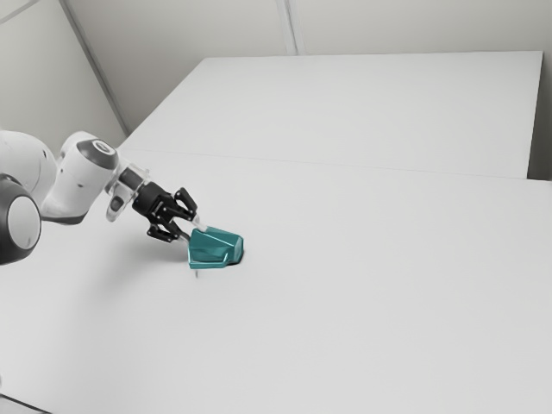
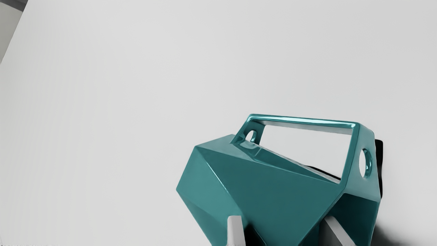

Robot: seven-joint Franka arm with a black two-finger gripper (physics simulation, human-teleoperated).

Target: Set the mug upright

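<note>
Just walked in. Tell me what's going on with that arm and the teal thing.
A Franka arm is working at a white table on a teal, many-sided mug, which it is meant to set upright. The gripper is right at the mug, its two fingers spread apart; I can't see a firm grip. The mug is tipped over on its side, so the job isn't done yet.

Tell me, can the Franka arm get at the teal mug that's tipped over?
Probably yes: its black two-finger gripper is right at the teal mug, with its fingers apart, and nothing seems to stand in the way.
</note>
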